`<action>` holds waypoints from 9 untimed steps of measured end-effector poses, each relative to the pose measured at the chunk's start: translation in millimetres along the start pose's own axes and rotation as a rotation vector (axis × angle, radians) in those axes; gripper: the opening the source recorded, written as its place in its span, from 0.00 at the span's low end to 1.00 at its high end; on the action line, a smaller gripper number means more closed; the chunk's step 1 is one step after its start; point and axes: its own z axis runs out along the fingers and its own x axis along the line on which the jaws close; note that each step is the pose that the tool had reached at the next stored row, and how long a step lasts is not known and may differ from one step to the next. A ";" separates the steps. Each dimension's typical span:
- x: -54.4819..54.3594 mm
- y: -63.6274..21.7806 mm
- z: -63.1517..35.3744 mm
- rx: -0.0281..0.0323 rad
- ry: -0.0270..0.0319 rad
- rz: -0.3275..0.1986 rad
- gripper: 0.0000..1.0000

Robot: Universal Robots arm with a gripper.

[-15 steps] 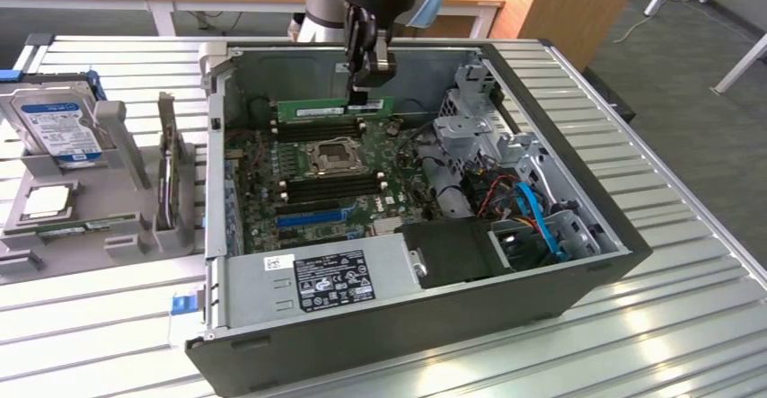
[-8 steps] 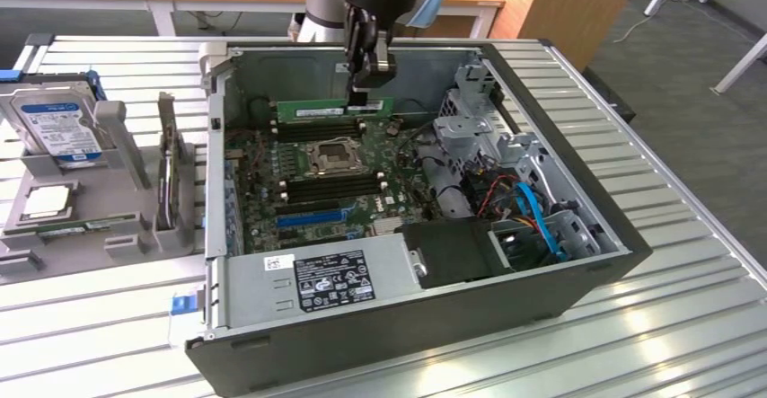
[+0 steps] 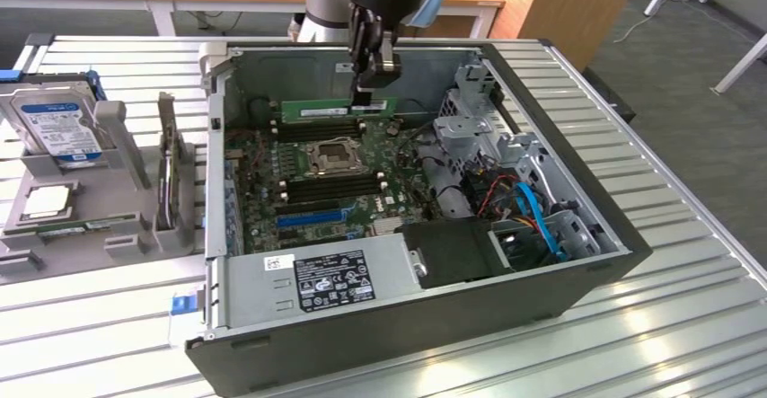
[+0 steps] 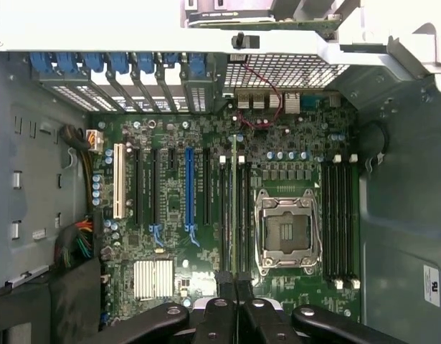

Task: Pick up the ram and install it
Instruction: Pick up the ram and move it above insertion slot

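Slatted table (image 3: 671, 308) — one open PC case (image 3: 419, 331) | one pincer (image 3: 369, 82) pinching one ram (image 3: 323, 110) | over one motherboard (image 3: 396, 202)

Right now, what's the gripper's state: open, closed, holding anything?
Gripper: closed, holding the ram.

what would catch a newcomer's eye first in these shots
The open computer case in the middle of the slatted table, its motherboard laid bare. Over its far end the gripper holds the ram, a green stick, above the black slots. On the exterior view's left, a hard drive stands in a grey tray.
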 end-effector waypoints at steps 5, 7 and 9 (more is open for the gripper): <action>-0.1 -4.4 -0.2 0.0000 0.0000 0.000 0.12; -0.2 -5.4 -0.3 0.0000 -0.0001 0.000 0.12; -0.2 -5.4 -0.3 0.0000 -0.0001 0.000 0.12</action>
